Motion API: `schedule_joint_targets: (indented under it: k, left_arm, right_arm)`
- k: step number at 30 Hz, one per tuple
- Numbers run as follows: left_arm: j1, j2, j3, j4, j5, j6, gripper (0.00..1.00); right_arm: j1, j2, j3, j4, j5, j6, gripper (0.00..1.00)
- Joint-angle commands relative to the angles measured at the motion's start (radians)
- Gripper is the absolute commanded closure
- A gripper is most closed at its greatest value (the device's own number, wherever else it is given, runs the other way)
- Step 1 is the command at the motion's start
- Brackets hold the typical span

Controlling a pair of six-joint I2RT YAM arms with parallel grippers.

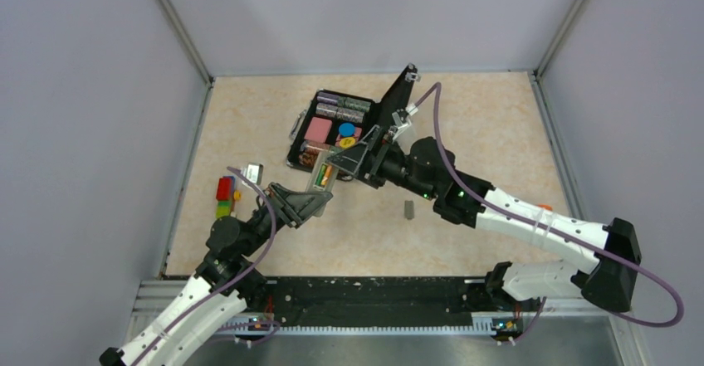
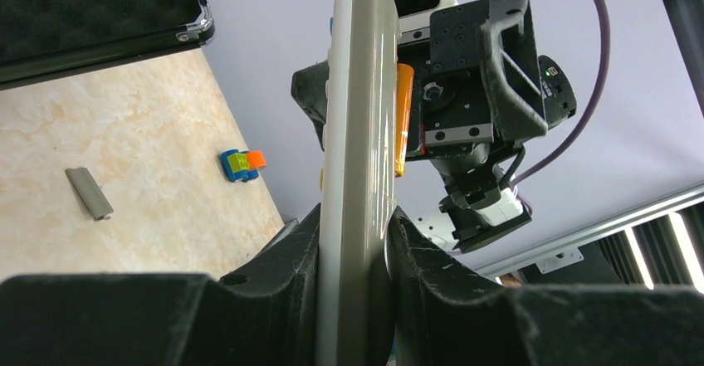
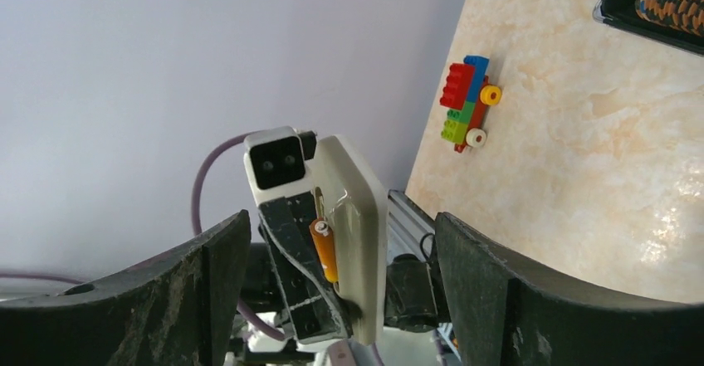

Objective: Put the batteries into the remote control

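My left gripper (image 2: pixel 353 217) is shut on the remote control (image 2: pixel 357 117), holding it edge-on and raised off the table. An orange battery (image 2: pixel 404 117) lies in the remote's open back. From the right wrist, the remote (image 3: pixel 363 233) and the orange battery (image 3: pixel 325 250) stand ahead of my right gripper (image 3: pixel 340 295), whose fingers (image 3: pixel 515 300) are wide open and touch nothing. From above, the right gripper (image 1: pixel 347 163) faces the remote (image 1: pixel 320 180), close by. A green battery (image 1: pixel 327 176) shows beside the orange one there. The left gripper (image 1: pixel 305 202) grips the remote's lower end.
An open black case (image 1: pixel 349 125) with poker-chip rolls and coloured pieces stands behind the grippers. A grey battery cover (image 1: pixel 409 209) lies flat on the table to the right. A multicoloured block toy (image 1: pixel 226 196) and a small silver object (image 1: pixel 253 171) sit at the left.
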Motion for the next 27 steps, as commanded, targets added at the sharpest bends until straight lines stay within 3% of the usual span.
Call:
schedule_joint_targets:
  k: [1, 9, 21, 27]
  left_arm:
    - [-0.003, -0.003, 0.060, 0.010, -0.040, -0.013, 1.00]
    - [-0.003, 0.014, 0.101, -0.056, -0.065, -0.034, 1.00]
    - [-0.003, 0.023, 0.100, -0.052, -0.040, -0.034, 1.00]
    - [-0.003, 0.023, 0.096, -0.049, -0.048, -0.033, 1.00]
  right_arm:
    - [-0.007, 0.037, 0.073, -0.012, -0.095, -0.171, 0.20]
    - [-0.007, 0.064, 0.068, -0.021, -0.155, -0.340, 0.22]
    - [-0.007, 0.093, 0.094, -0.052, -0.025, -0.408, 0.34]
    - [-0.007, 0.096, 0.124, -0.049, -0.028, -0.427, 0.34]
